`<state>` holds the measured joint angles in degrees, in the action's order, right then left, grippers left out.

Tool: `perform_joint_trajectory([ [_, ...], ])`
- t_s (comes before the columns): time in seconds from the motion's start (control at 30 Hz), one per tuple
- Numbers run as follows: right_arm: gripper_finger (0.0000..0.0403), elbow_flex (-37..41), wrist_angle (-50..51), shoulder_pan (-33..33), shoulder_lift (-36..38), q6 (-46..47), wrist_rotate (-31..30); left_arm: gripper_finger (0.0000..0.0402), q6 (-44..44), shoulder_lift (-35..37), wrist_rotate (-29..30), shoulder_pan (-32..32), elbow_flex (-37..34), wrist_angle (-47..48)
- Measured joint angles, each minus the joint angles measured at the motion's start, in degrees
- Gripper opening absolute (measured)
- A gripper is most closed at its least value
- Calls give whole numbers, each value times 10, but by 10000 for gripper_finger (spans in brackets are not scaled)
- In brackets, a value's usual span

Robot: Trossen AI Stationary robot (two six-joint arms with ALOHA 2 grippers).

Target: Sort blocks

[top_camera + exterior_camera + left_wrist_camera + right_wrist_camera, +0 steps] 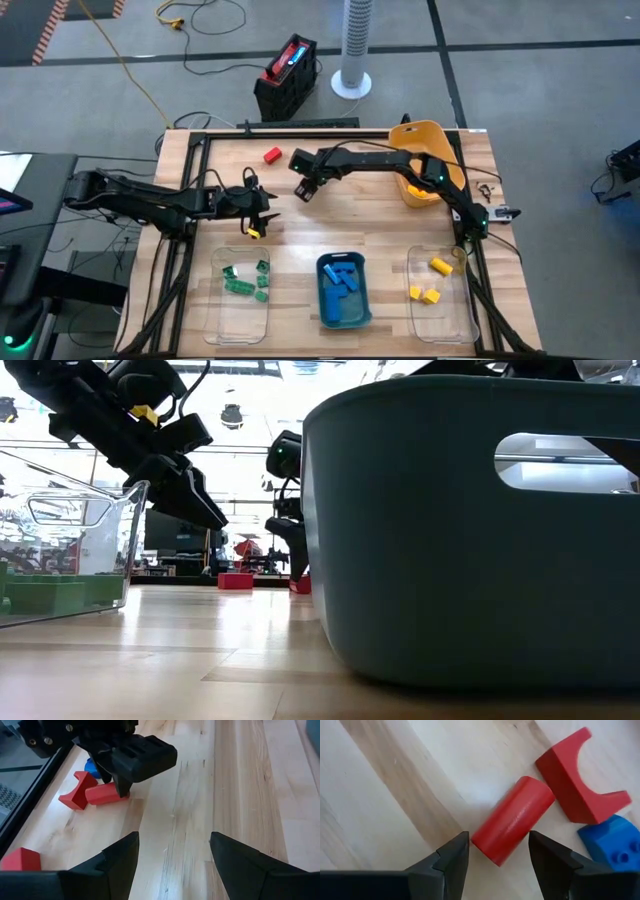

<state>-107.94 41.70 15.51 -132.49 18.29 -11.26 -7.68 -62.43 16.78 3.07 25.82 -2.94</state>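
High view: the right gripper (305,190) hangs near the table's (380,220) far edge; the left gripper (262,215), fingers spread and empty, waits nearby.

Right wrist view alone shows open fingers straddling one end of a red cylinder block (512,820); gripped off-centre it may roll or nudge the red arch block (582,782).

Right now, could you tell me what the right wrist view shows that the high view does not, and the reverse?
Only the right wrist view: a red cylinder block between the open fingers of the right hand, beside a red arch-shaped block and a blue studded brick. Only the high view: the clear plastic bin of green bricks, the teal bin and the left hand. Both: the wooden table.
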Motion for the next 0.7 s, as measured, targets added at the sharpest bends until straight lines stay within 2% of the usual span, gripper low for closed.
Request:
perform_joint_trajectory([
  [0.5,165,0,50,4,0,21,-15,240,0,0,0,0,0,2],
  [0.7,173,0,36,-1,2,-18,-14,240,0,0,0,0,0,6],
])
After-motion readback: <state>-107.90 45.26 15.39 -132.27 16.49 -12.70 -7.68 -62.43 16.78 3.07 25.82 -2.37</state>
